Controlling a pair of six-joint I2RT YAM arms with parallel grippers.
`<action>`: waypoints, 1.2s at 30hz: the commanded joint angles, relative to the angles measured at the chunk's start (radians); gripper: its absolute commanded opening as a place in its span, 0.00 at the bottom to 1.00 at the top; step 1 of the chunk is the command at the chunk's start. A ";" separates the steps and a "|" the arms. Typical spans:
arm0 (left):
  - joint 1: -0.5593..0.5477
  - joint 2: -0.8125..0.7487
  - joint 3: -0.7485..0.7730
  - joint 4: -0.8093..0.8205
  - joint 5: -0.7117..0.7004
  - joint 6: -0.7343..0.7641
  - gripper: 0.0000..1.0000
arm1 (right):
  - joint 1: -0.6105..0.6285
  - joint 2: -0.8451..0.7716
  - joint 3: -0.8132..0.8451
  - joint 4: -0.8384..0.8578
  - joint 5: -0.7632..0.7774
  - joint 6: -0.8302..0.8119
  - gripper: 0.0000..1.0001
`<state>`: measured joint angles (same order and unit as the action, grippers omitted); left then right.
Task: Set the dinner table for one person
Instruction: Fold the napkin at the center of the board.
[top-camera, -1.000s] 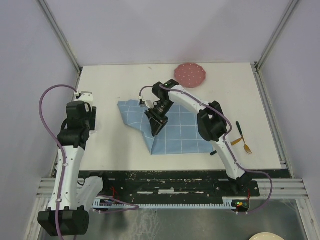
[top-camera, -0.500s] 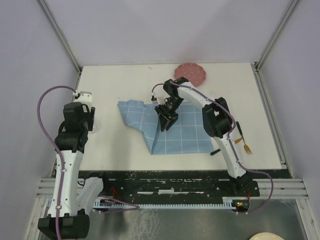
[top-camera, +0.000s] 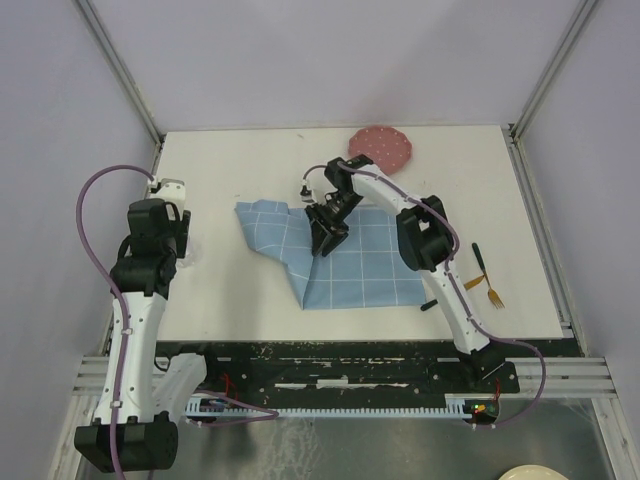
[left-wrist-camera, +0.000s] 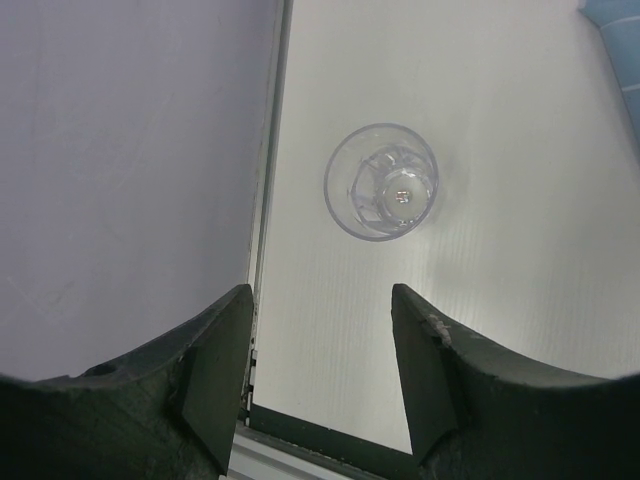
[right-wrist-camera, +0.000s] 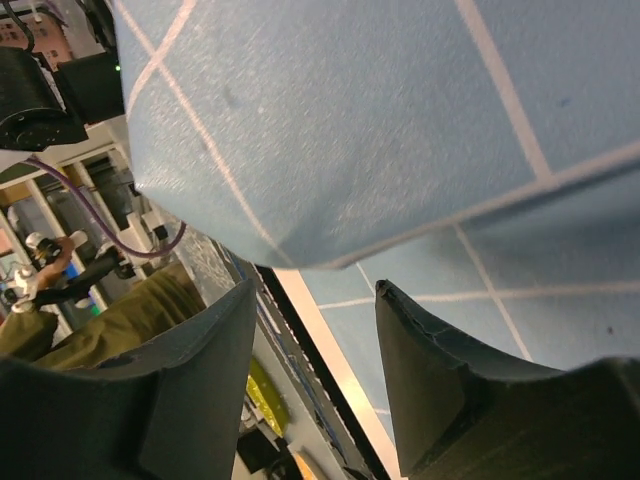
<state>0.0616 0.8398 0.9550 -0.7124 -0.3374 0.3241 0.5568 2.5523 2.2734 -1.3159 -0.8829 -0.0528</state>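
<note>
The dinner table (top-camera: 230, 160) is a white square tabletop. A blue grid placemat (top-camera: 360, 265) lies near its middle, its left part folded over. My right gripper (top-camera: 323, 243) hangs open just above that fold (right-wrist-camera: 330, 130), with nothing between its fingers (right-wrist-camera: 430, 350). A pink dotted plate (top-camera: 380, 148) sits at the far edge. A gold fork (top-camera: 492, 295) and a dark green utensil (top-camera: 478, 258) lie at the right. A clear glass (left-wrist-camera: 383, 182) stands upright by the left edge, ahead of my open, empty left gripper (left-wrist-camera: 320, 295).
Grey walls with metal posts enclose the table on three sides; the left wall (left-wrist-camera: 130, 170) runs close beside the glass. A black and metal rail (top-camera: 340, 365) with the arm bases lines the near edge.
The right gripper has drawn back toward the far right over the placemat, turned, and opened wider. The left arm shifted only slightly.
</note>
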 joint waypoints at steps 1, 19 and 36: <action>0.005 -0.002 0.051 0.010 0.006 0.048 0.64 | 0.000 0.076 0.078 0.014 -0.106 0.035 0.60; 0.005 0.002 0.098 -0.065 -0.012 0.056 0.63 | -0.021 0.073 0.054 0.439 -0.350 0.380 0.58; 0.004 -0.017 0.081 -0.041 0.012 0.047 0.63 | 0.081 -0.082 0.097 0.161 -0.149 0.123 0.02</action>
<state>0.0616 0.8452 1.0176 -0.7841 -0.3378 0.3447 0.5621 2.5835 2.3035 -0.9207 -1.1244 0.2962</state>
